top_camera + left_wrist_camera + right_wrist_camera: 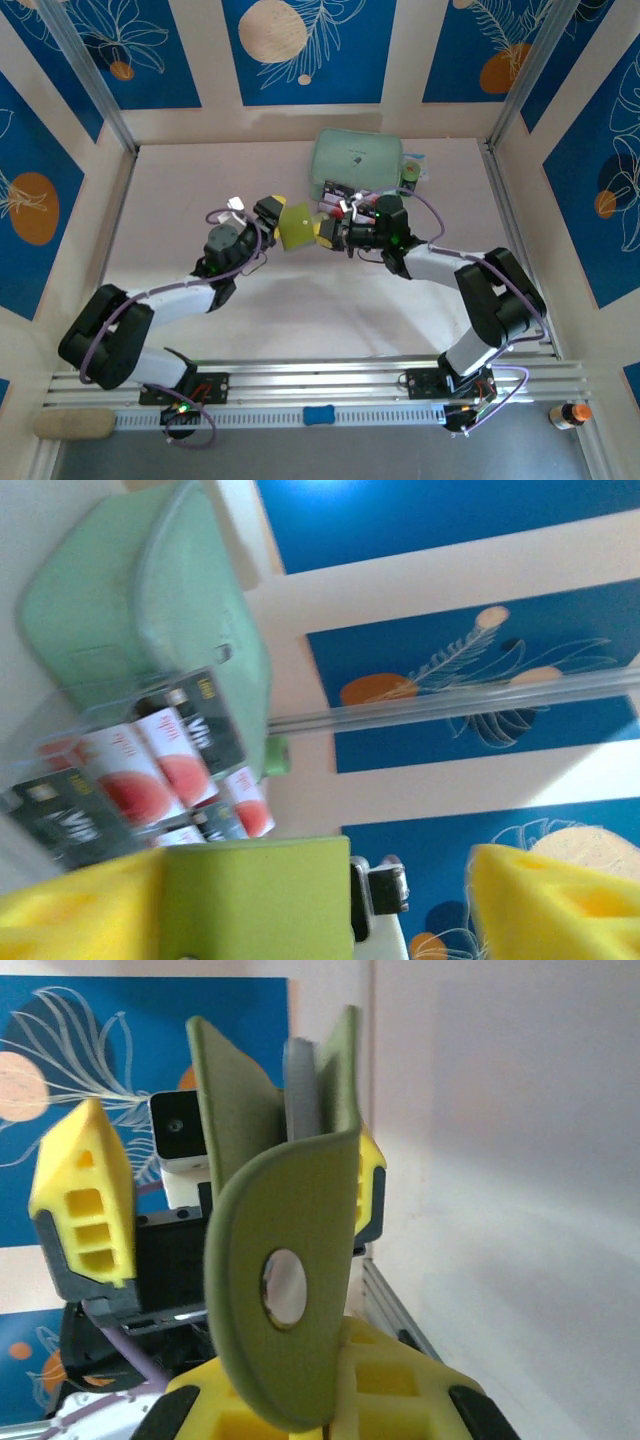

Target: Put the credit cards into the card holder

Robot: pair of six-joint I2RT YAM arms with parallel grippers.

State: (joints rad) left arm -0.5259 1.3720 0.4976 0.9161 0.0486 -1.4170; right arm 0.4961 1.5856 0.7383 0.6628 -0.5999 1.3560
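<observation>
The olive-green card holder (297,227) hangs in the air between my two grippers, over the middle of the table. My right gripper (330,1380) is shut on its lower edge, and the flap with the light snap button (285,1285) stands up in front of the fingers. The holder (285,1210) is partly unfolded, with a greyish pocket at its top. My left gripper (310,905) is open around the holder (255,900), one yellow finger (80,915) against it and the other finger (545,900) well apart. Several credit cards (150,770) with red circles lie in a clear tray behind.
The clear plastic tray (340,203) with the cards sits in front of a mint-green zip case (355,165) at the back of the table. A small green item (410,172) lies to the right of the case. Walls close the table on three sides.
</observation>
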